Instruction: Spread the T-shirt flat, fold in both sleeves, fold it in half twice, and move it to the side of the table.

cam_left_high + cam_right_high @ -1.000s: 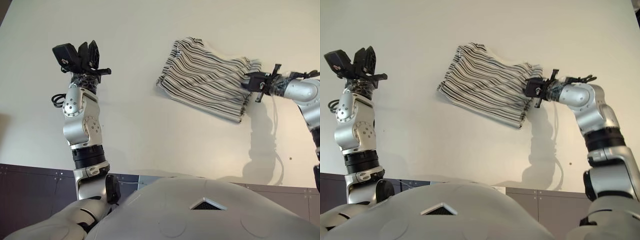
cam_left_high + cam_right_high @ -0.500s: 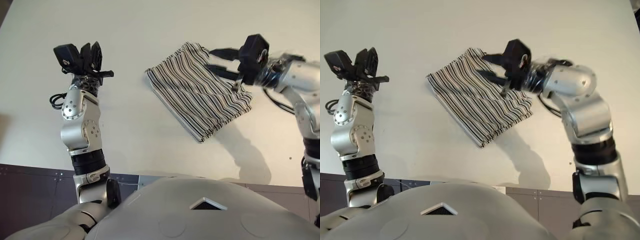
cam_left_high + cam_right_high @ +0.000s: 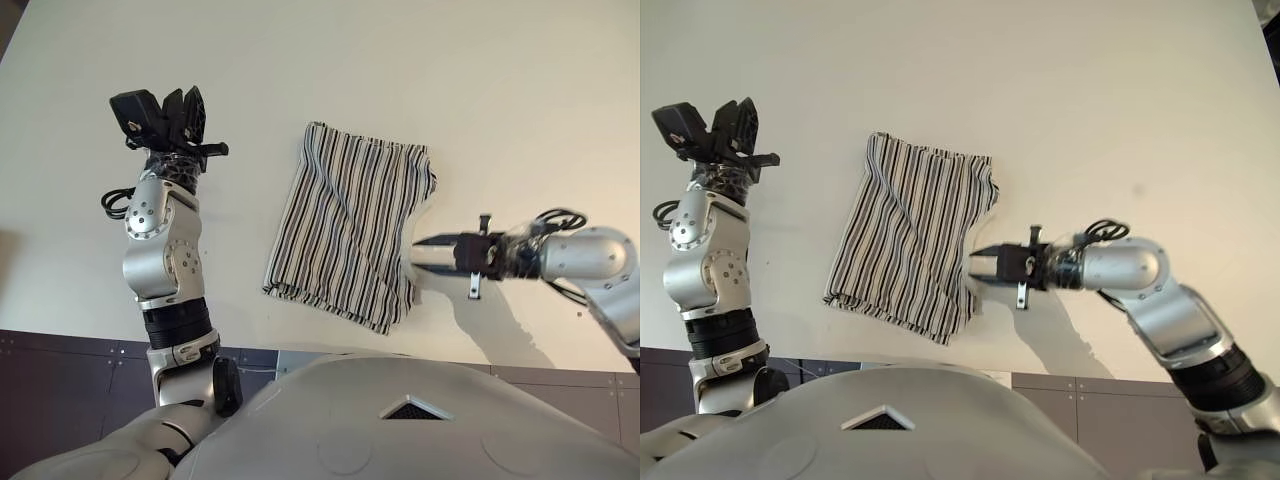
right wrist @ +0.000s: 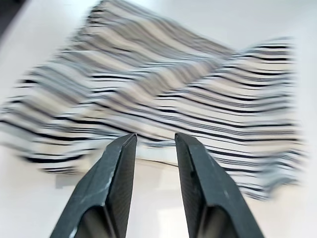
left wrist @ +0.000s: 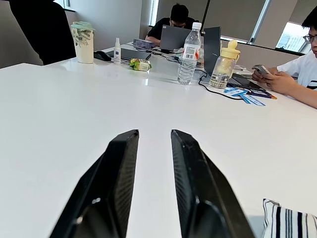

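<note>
Status: the T-shirt reads as folded. It is striped, compact and roughly rectangular, with stacked layers showing along its near edge and the far right corner a bit loose. It lies flat on the white table, close to the table's near edge and about midway along it, turned slightly off square. So we judge the sleeves and both half-folds done; the step in hand is the last one, moving it to the side of the table. Right gripper hovers a little above the table at the shirt's right edge, jaws open with a clear gap and nothing in them. In the right wrist view the shirt's edge lies right at the fingertips, but we can't tell if they touch the cloth. Left gripper hangs raised over the left part of the table, well apart from the shirt, jaws parted a little, empty. Next move as we see it: get the right jaws around the whole stack at that edge, lower finger under all layers, then close and slide or carry the bundle sideways. Pinching only the top layer would likely peel the fold open; a low drag should hold the layers together better than a lift. Far end of the table holds a water bottle and a laptop, well away, so no conflict there.
</note>
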`<state>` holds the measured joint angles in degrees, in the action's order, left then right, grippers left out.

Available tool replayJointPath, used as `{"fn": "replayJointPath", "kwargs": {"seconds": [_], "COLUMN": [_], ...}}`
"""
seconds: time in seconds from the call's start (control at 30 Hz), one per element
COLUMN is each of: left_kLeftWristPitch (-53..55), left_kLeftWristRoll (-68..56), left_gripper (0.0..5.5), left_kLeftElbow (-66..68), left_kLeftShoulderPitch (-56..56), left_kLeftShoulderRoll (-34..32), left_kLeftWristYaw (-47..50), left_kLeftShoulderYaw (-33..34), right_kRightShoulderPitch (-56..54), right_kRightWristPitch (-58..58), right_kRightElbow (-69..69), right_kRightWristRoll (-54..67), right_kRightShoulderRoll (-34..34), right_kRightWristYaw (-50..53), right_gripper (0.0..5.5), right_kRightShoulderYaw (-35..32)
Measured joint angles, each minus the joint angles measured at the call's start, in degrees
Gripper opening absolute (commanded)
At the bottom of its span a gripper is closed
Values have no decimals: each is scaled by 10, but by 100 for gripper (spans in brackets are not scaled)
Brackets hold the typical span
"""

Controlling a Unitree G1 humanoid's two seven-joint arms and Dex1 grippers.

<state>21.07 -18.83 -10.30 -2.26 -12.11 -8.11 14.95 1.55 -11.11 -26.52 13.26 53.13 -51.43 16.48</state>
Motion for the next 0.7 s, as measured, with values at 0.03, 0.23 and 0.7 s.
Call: {"fn": "replayJointPath", "kwargs": {"seconds": [0.03,0.23,0.7], "left_kLeftWristPitch": [2,13,-47], "left_kLeftWristRoll": [0,-19,62], "left_gripper": [121,121,121], "left_kLeftElbow": [0,-17,-84], "left_kLeftShoulderPitch": [-1,1,177], "left_kLeftShoulderRoll": [-2,-10,-229], "left_kLeftWristYaw": [0,-44,-343], "left_kLeftShoulderYaw": [0,-18,-198], "right_kRightShoulderPitch": [-25,-174,-238], "right_kRightWristPitch": [-18,-77,-6], "right_kRightElbow": [17,190,407], "right_kRightWristRoll": [1,-9,-69], "right_kRightShoulderRoll": [-14,-178,-312], "right_kRightWristYaw": [21,115,93], "right_gripper": [141,141,141], "right_kRightShoulderYaw": [-23,-33,3]}}
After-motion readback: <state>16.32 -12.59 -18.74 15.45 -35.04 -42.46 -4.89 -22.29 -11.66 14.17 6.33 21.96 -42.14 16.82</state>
